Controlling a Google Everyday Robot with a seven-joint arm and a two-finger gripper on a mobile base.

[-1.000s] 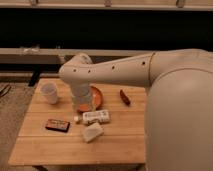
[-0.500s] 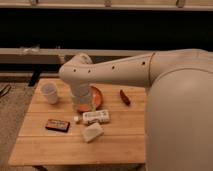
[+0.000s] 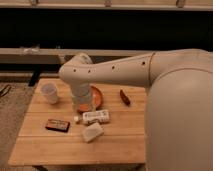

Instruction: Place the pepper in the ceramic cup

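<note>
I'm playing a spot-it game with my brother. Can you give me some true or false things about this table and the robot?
1. The pepper is inside the cup. False: it lies on the table, right of the bowl.
2. The cup stands upright near the table's left side. True.
3. The gripper is high above the bowl's left part, away from the pepper. True.
4. The dark box lies right of the pepper. False: it lies at the front left, nearer the cup's side.
</note>
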